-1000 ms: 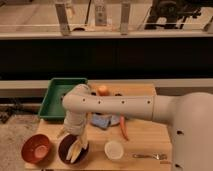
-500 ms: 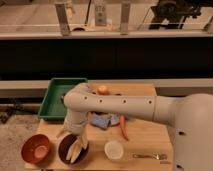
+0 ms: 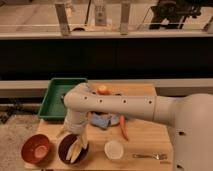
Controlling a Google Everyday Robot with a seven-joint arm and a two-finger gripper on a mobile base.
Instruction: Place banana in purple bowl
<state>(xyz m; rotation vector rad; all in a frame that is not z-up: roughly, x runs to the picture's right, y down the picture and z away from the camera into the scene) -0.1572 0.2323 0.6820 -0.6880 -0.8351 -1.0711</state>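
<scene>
Task state at the placement stage. The robot arm reaches down across the left part of the wooden desk (image 3: 150, 137), and its end effector (image 3: 76, 134) sits directly above the purple bowl (image 3: 64, 152), at the bowl's far rim. The banana (image 3: 75, 150) appears as a pale yellow, elongated form inside the purple bowl, slanted, with its upper end up against the end effector. The end effector is open and is not gripping the banana. By judgement, the transport is essentially complete: the fruit is within the bowl's outline rather than on the desk. What probably remains is a lift of the arm away from the bowl. Other items play no part: the orange-red bowl (image 3: 37, 149) just left of the purple one, the white bowl (image 3: 114, 149) to its right, the carrot (image 3: 122, 127), a blue cloth (image 3: 102, 121), and the green tray (image 3: 60, 95) behind.
</scene>
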